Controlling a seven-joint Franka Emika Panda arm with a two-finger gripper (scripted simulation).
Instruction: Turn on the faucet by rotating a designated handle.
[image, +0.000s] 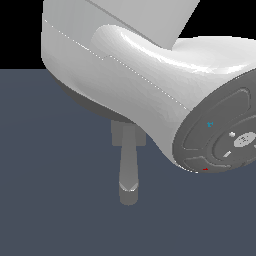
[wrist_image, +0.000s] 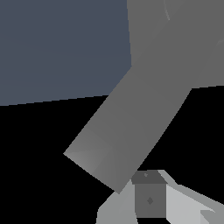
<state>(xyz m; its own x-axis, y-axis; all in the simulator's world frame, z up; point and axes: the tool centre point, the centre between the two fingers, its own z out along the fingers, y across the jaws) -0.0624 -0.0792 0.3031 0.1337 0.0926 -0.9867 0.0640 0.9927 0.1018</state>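
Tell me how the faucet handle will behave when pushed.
The handle looks a rigid straight bar, so probably no flex. Joined to the faucet, it should swing, not slide. Its smooth matte faces may let contact slip.

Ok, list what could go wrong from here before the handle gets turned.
1. The arm hides most of the faucet in the exterior view, so contact cannot be checked there.
2. In the wrist view a finger sits near the end of a grey bar; handle or spout is unclear, so the wrong part might get pushed.
3. That near the end, the finger may slip off.
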